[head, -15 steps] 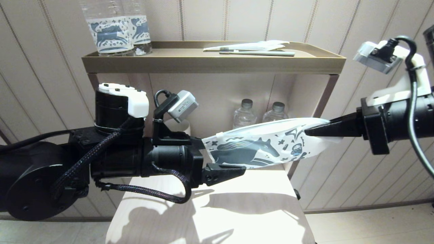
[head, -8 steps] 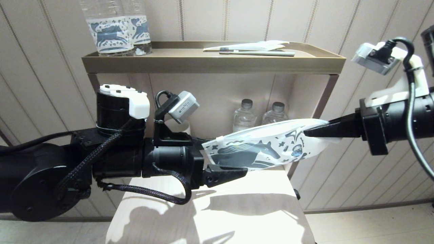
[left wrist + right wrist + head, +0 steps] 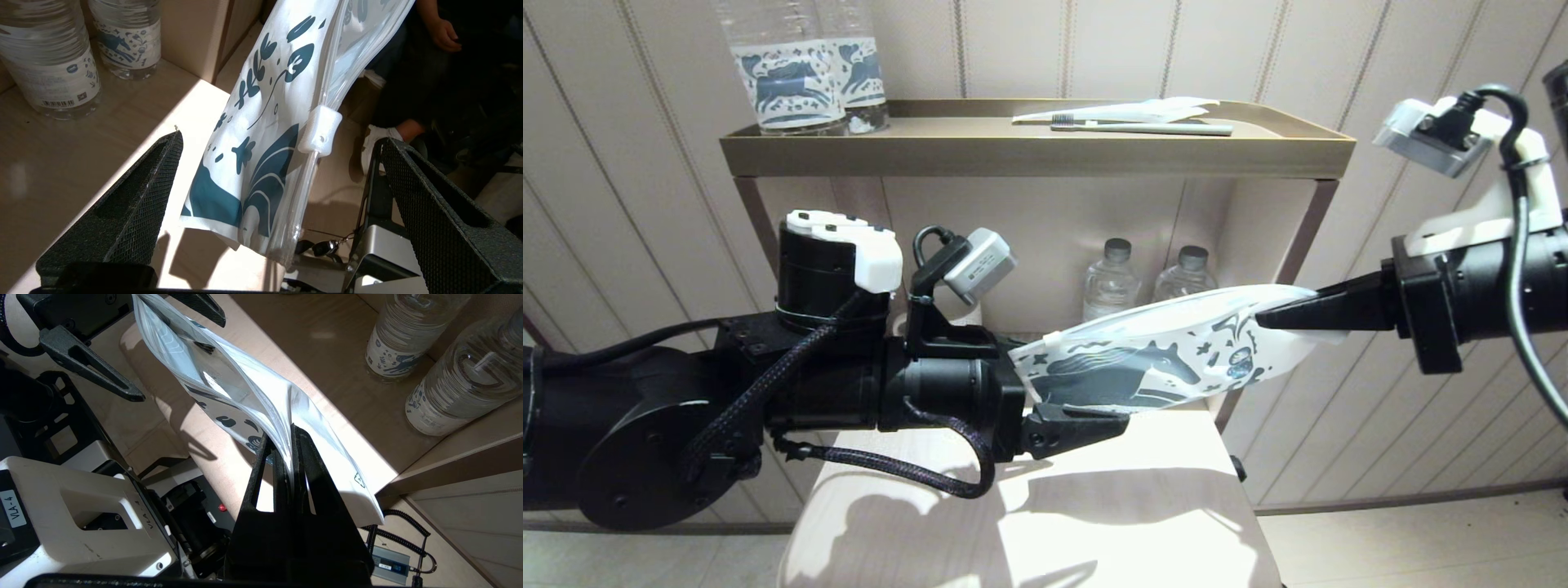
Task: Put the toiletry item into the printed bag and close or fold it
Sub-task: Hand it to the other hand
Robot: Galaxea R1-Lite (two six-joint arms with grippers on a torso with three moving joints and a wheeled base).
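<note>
Risk: the printed bag [image 3: 1152, 359] is held by one end only, so its free left end can swing or sag out from between the left jaws before they are shut; the white slider clip [image 3: 319, 130] could then be missed.
Right end effector [image 3: 1270, 318]: clamped on the bag's right end, in the air above the tabletop [image 3: 1127, 506].
Left end effector [image 3: 282, 163]: spread wide, nothing gripped; the bag's left end lies between its fingers [image 3: 122, 220], untouched.
Toothbrush [image 3: 1143, 126]: seen far off on the upper shelf [image 3: 1029, 155], not in the bag.

Black arms with braided cables, white caps, grey wrist cameras, and textured black pincer fingers [image 3: 135, 204].
</note>
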